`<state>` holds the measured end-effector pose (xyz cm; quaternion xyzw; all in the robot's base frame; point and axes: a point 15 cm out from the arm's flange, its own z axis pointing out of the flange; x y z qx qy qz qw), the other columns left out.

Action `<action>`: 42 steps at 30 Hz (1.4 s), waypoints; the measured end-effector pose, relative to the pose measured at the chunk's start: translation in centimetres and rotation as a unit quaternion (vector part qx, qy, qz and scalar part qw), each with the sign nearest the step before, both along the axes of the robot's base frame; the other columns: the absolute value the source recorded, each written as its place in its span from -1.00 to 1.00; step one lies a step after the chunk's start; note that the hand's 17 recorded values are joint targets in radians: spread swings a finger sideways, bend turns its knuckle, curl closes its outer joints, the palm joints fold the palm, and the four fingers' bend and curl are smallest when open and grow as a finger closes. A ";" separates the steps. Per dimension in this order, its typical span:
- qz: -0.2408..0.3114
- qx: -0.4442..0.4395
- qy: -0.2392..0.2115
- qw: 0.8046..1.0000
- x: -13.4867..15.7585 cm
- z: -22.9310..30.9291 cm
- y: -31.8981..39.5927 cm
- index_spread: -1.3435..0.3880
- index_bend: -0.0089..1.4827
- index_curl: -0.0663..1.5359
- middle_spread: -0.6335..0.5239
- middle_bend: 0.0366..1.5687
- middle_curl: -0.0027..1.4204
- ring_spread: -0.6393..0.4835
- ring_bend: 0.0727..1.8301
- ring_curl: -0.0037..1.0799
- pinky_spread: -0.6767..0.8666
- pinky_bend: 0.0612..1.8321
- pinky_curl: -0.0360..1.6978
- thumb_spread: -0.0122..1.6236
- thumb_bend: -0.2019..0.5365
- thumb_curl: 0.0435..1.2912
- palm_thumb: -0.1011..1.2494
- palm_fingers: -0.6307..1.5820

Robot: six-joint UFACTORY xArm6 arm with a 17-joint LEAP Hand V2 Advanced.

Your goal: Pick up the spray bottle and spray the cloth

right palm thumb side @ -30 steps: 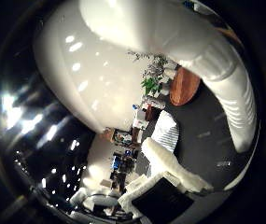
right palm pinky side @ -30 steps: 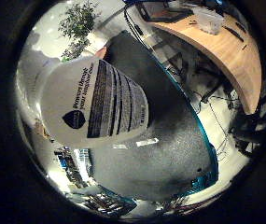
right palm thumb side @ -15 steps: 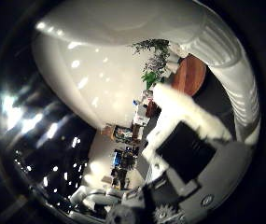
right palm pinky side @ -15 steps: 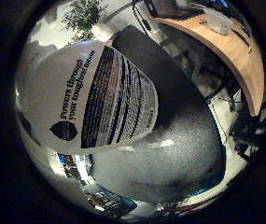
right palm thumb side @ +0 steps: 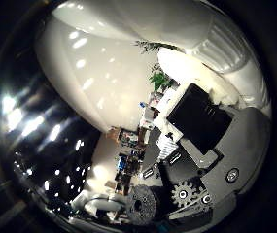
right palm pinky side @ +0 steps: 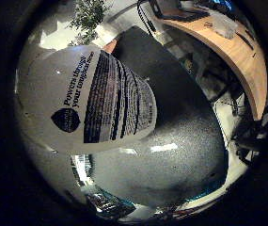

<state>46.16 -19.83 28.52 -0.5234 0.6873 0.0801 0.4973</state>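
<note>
White spray bottle (right palm pinky side: 77,113) with a printed black-text label fills the palm, hand (right palm thumb side: 201,141) curled round it.

One white spray bottle (right palm pinky side: 84,101), one dark mat (right palm pinky side: 180,136), one wooden desk (right palm pinky side: 239,52), one potted plant (right palm pinky side: 89,16).

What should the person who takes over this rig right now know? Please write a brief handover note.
Hand: the right hand has its fingers curling in toward the spray bottle; whether the grip is closed firmly cannot be told.
Spray bottle: white, label side facing the palm, very close to it, above the dark table surface.
Cloth: partly visible in the thumb side palm view.
Done: the hand has reached the bottle.
Left: confirm the grip, lift, aim the nozzle at the cloth and spray.
</note>
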 end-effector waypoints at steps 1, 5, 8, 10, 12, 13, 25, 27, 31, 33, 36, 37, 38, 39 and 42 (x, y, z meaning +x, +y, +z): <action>0.000 0.001 0.001 1.000 -0.1 -0.3 0.1 -0.03 -0.28 0.03 -0.48 0.12 0.11 -0.38 0.20 0.05 -0.68 0.23 -0.32 0.23 -0.51 -0.41 0.54 0.62; -0.001 0.010 0.008 1.000 -0.6 -1.2 0.4 -0.03 -0.15 0.18 -0.47 0.22 0.22 -0.36 0.32 0.15 -0.56 0.36 -0.22 0.24 -0.50 -0.39 0.55 0.57; -0.003 0.009 0.008 1.000 -0.7 -1.2 0.3 -0.03 -0.06 0.28 -0.48 0.26 0.31 -0.34 0.40 0.22 -0.50 0.40 -0.14 0.23 -0.50 -0.37 0.57 0.52; -0.004 0.011 0.007 1.000 -0.7 -1.2 0.3 -0.02 -0.01 0.33 -0.49 0.27 0.37 -0.34 0.44 0.26 -0.48 0.43 -0.09 0.22 -0.50 -0.35 0.59 0.50; -0.009 0.015 0.002 1.000 -0.6 -0.9 0.1 -0.02 0.03 0.38 -0.50 0.28 0.43 -0.32 0.48 0.29 -0.45 0.46 -0.04 0.20 -0.49 -0.31 0.61 0.48; -0.011 0.017 -0.002 1.000 -0.5 -0.8 0.1 -0.01 0.06 0.40 -0.50 0.30 0.46 -0.32 0.48 0.31 -0.44 0.48 -0.02 0.19 -0.50 -0.30 0.62 0.48; -0.020 0.039 -0.033 0.998 -0.9 1.1 -0.5 0.08 0.30 0.43 -0.46 0.41 0.61 -0.29 0.54 0.45 -0.36 0.41 0.26 0.18 -0.50 -0.17 0.64 0.45; -0.017 0.045 -0.036 0.998 -0.9 1.4 -0.3 0.10 0.32 0.42 -0.46 0.43 0.61 -0.29 0.54 0.47 -0.35 0.38 0.31 0.18 -0.50 -0.15 0.64 0.45; -0.017 0.047 -0.038 0.998 -1.0 1.9 -0.3 0.13 0.36 0.41 -0.43 0.44 0.61 -0.30 0.54 0.50 -0.34 0.33 0.40 0.17 -0.49 -0.11 0.65 0.44; -0.014 0.050 -0.039 0.998 -1.1 2.2 -0.1 0.14 0.37 0.40 -0.42 0.45 0.61 -0.30 0.54 0.51 -0.34 0.32 0.43 0.18 -0.50 -0.11 0.64 0.45; -0.002 0.055 -0.042 0.998 -1.4 3.0 0.6 0.16 0.39 0.39 -0.40 0.46 0.60 -0.30 0.52 0.52 -0.34 0.29 0.48 0.20 -0.49 -0.09 0.64 0.46; 0.001 0.056 -0.042 0.998 -1.5 3.3 0.7 0.16 0.39 0.38 -0.40 0.46 0.60 -0.30 0.52 0.52 -0.34 0.28 0.49 0.21 -0.49 -0.09 0.64 0.46; 0.002 0.058 -0.039 0.998 -1.5 3.5 0.8 0.16 0.39 0.38 -0.40 0.46 0.60 -0.30 0.52 0.53 -0.34 0.28 0.50 0.22 -0.49 -0.09 0.64 0.47; 0.001 0.061 -0.035 0.997 -1.6 3.8 0.9 0.17 0.40 0.37 -0.39 0.47 0.59 -0.30 0.51 0.53 -0.34 0.26 0.52 0.23 -0.50 -0.09 0.63 0.47; 0.007 0.061 -0.018 0.998 -1.9 4.2 1.6 0.18 0.40 0.36 -0.37 0.46 0.58 -0.31 0.50 0.54 -0.34 0.24 0.55 0.28 -0.50 -0.11 0.61 0.48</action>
